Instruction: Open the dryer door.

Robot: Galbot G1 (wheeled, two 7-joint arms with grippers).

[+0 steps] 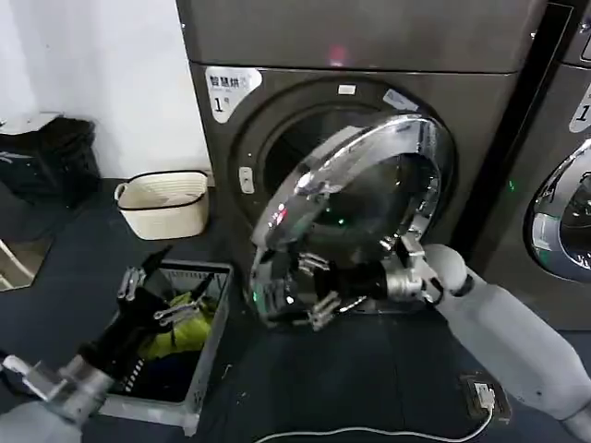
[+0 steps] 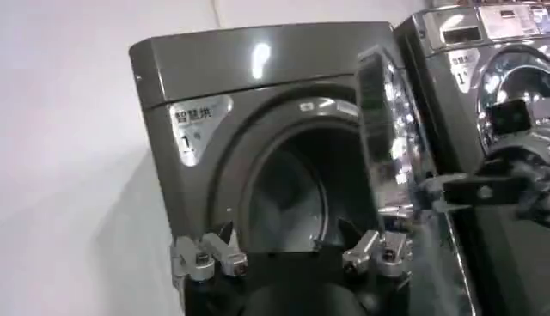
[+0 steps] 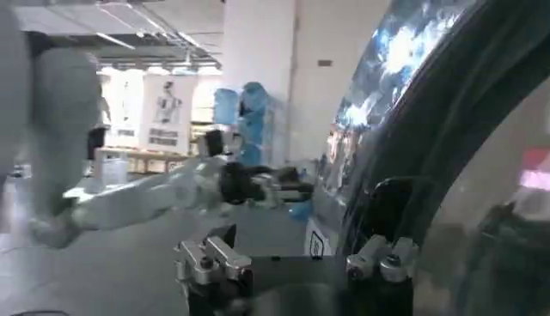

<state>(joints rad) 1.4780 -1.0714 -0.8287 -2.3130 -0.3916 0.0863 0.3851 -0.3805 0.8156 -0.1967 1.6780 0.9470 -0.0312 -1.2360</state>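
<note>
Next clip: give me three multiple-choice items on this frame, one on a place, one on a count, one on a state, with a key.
1. Where does the right tool sit?
A. at the lower edge of the chrome-ringed round dryer door
B. inside the drum
C. over the cream basket

2. How many chrome-ringed doors show in the head view?
A. one
B. two
C. three

3. The door of the dark grey dryer marked "1" is:
A. latched shut
B. swung partly open
C. removed

Key: 1 A, its fingers lie at the ring's lower edge; 2 B, a second machine's door shows at the right; 3 B, the drum opening shows behind the door.
</note>
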